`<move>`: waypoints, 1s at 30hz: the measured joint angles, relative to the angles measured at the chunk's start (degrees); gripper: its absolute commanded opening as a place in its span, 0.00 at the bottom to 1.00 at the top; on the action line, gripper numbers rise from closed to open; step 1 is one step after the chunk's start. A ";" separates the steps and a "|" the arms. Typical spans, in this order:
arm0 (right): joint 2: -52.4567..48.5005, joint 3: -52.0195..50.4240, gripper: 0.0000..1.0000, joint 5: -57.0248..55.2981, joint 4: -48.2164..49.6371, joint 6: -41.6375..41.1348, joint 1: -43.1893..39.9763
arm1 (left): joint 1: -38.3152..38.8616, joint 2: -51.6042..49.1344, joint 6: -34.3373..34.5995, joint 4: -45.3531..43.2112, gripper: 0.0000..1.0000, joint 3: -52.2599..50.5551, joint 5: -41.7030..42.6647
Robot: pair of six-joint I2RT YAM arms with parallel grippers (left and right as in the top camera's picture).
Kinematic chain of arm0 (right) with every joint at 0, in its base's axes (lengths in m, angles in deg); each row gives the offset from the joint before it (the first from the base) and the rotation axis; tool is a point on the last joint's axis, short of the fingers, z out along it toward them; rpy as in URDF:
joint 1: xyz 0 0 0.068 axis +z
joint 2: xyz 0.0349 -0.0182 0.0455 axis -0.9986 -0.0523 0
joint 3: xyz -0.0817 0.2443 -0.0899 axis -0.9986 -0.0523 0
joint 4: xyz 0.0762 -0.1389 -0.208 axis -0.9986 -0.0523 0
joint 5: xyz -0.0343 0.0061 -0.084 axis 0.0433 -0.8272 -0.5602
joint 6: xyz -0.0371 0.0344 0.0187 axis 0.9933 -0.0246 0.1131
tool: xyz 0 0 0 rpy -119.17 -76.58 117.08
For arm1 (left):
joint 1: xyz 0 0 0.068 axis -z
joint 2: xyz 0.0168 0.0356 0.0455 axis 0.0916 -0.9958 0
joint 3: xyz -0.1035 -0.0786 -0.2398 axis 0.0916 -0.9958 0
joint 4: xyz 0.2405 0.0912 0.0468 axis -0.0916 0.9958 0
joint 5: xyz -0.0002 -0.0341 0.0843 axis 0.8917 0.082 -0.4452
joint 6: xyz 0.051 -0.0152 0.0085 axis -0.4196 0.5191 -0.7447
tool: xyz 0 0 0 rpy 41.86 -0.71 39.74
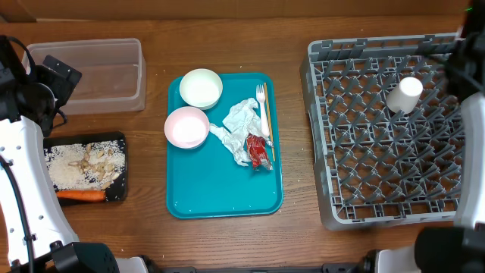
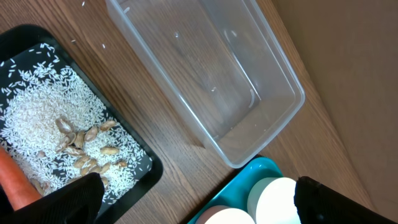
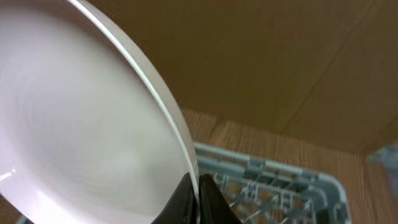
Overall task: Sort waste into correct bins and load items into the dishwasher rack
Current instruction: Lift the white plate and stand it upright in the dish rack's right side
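My right gripper (image 3: 198, 186) is shut on the rim of the large white plate (image 3: 81, 124), held on edge above the grey dishwasher rack (image 3: 280, 180). A white cup (image 1: 404, 95) lies in the rack (image 1: 379, 174). My left gripper (image 2: 199, 208) hangs open and empty between the clear tub (image 2: 211, 74) and the black tray (image 2: 140, 165), which holds rice (image 2: 43, 112), beige scraps (image 2: 84, 149) and a carrot (image 2: 15, 183). The teal tray (image 1: 220, 193) carries a white bowl, a pink bowl, a crumpled napkin (image 1: 241, 121), a fork (image 1: 261, 95), a wooden stick (image 1: 268, 129) and a red wrapper (image 1: 258, 150).
The clear tub (image 1: 95, 72) holds nothing but a few stray grains. A cardboard wall stands behind the table. My left arm (image 1: 23, 152) runs along the left edge; the right arm (image 1: 470, 114) covers the rack's right side.
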 measured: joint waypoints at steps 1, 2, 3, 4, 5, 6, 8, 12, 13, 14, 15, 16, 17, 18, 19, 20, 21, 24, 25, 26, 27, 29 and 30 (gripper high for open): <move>-1.16 0.00 0.04 1.20 1.03 2.36 -1.73 | 0.00 0.00 0.00 -0.02 1.00 0.00 0.00; -1.97 0.00 0.04 2.25 1.84 3.89 -2.73 | 0.00 0.00 0.00 0.00 1.00 0.00 0.02; -2.89 0.00 0.04 3.72 2.32 5.70 -3.93 | 0.00 0.00 0.00 -0.02 1.00 0.00 0.00; -4.09 0.00 0.04 5.55 3.10 7.80 -5.18 | 0.00 0.00 0.00 0.00 1.00 0.00 0.00; -5.16 0.00 0.04 6.91 3.69 9.60 -6.12 | 0.00 0.00 0.00 -0.02 1.00 0.00 0.00; -6.64 0.00 0.04 8.39 4.46 11.72 -7.17 | 0.00 0.00 0.00 0.00 1.00 0.00 0.00; -9.09 0.00 0.04 10.08 5.53 15.04 -8.28 | 0.00 0.00 0.00 0.00 1.00 0.00 0.00; -13.14 0.00 0.05 13.29 7.10 20.92 -8.74 | 0.00 0.00 0.00 -0.02 1.00 0.00 0.00; -13.81 0.00 0.05 13.92 7.50 21.90 -8.72 | 0.00 0.00 0.00 0.00 1.00 0.00 0.00; -14.43 0.00 0.05 14.51 7.96 23.12 -8.70 | 0.00 0.00 0.00 0.00 1.00 0.00 0.00; -14.80 0.00 0.06 14.95 8.41 24.13 -8.70 | 0.00 0.00 0.00 0.00 1.00 0.00 0.02; -14.99 0.00 0.06 15.26 8.66 24.96 -8.70 | 0.00 0.00 0.00 0.00 1.00 0.00 0.00; -15.15 0.00 0.06 15.43 8.83 25.77 -8.70 | 0.00 0.00 0.00 -0.02 1.00 0.00 0.00; -15.23 0.00 0.06 15.58 8.87 26.43 -8.70 | 0.00 0.00 0.00 -0.02 1.00 0.00 0.00; -15.23 0.00 0.06 15.69 8.96 26.99 -8.70 | 0.00 0.00 0.00 0.00 1.00 0.00 0.00; -15.23 0.00 0.06 15.72 9.27 27.56 -8.70 | 0.00 0.00 0.00 -0.02 1.00 0.00 0.02; -15.23 0.00 0.06 15.72 9.77 28.44 -8.70 | 0.00 0.00 0.00 -0.02 1.00 0.00 0.00; -15.30 0.00 0.06 15.32 12.24 31.43 -8.70 | 0.00 0.00 0.00 0.00 1.00 0.00 0.00; -15.32 0.00 0.06 14.99 13.05 32.39 -8.70 | 0.00 0.00 0.00 -0.02 1.00 0.00 0.00; -15.34 0.00 0.06 14.69 14.01 33.48 -8.70 | 0.00 0.00 0.00 0.00 1.00 0.00 0.00; -15.34 0.00 0.06 14.38 14.95 34.91 -8.70 | 0.00 0.00 0.00 -0.02 1.00 0.00 0.00; -15.34 0.00 0.06 13.97 15.80 37.07 -8.70 | 0.00 0.00 0.00 -0.02 1.00 0.00 0.00; -15.34 0.00 0.06 13.88 16.26 37.88 -8.70 | 0.00 0.00 0.00 -0.02 1.00 0.00 0.00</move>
